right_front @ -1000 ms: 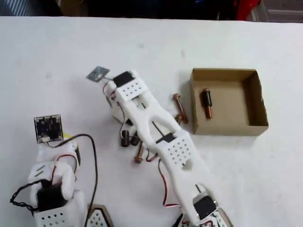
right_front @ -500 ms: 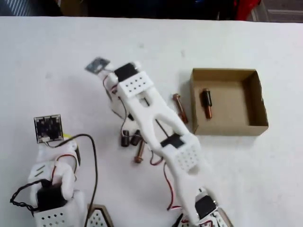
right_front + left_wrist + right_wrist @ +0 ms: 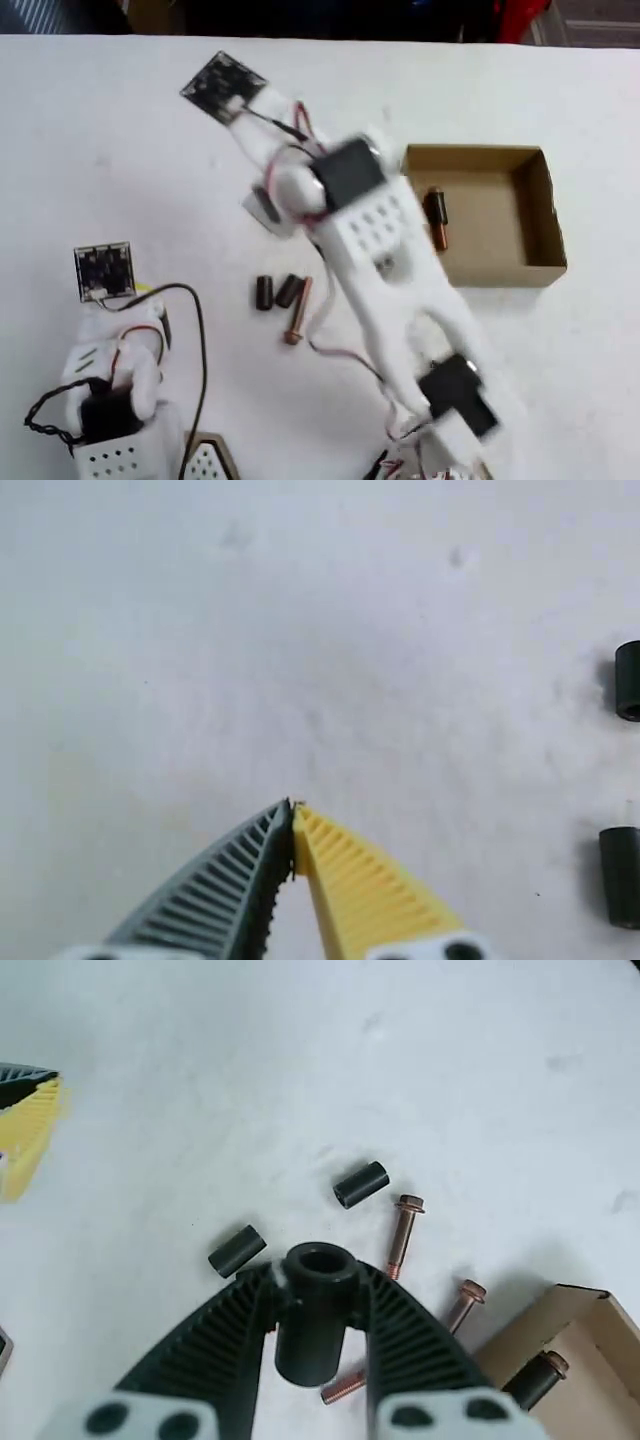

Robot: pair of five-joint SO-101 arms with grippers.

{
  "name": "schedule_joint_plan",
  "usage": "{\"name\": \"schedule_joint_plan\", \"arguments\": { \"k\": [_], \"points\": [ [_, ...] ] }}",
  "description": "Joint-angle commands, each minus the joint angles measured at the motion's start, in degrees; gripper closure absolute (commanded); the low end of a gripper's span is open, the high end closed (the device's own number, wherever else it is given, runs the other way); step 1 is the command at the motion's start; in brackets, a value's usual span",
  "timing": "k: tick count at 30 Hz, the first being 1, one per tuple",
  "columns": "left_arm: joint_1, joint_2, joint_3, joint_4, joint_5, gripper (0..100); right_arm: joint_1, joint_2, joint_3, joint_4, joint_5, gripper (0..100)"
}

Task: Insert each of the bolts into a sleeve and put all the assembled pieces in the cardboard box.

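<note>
While in right claw (image 3: 318, 1276), sleeve (image 3: 308, 1335) above loose bolts (image 3: 403, 1236), sleeves (image 3: 360, 1184).

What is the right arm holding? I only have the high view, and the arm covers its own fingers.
Observer: A black sleeve, clamped in the right gripper, open end toward the wrist camera.
Operator: Bolt in it yet?
Observer: No, the opening looks empty.
Operator: And the left gripper?
Observer: Shut on nothing, above bare table.
</note>
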Motion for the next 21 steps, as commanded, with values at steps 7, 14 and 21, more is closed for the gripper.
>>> {"name": "schedule_joint_plan", "arguments": {
  "k": [7,14,21],
  "points": [
    [-0.2,0.0,1.5,-5.5,-0.4,97,0.6,-32.4,20.9,1.1,-0.4,98.2],
    [-0.2,0.0,1.6,-5.5,-0.4,97,5.6,-48.0,37.7,-6.5,-0.4,98.2],
    [-0.2,0.0,2.4,-7.3,-0.4,97,13.8,-60.5,57.5,-16.9,-0.4,98.2]
  ]
}}
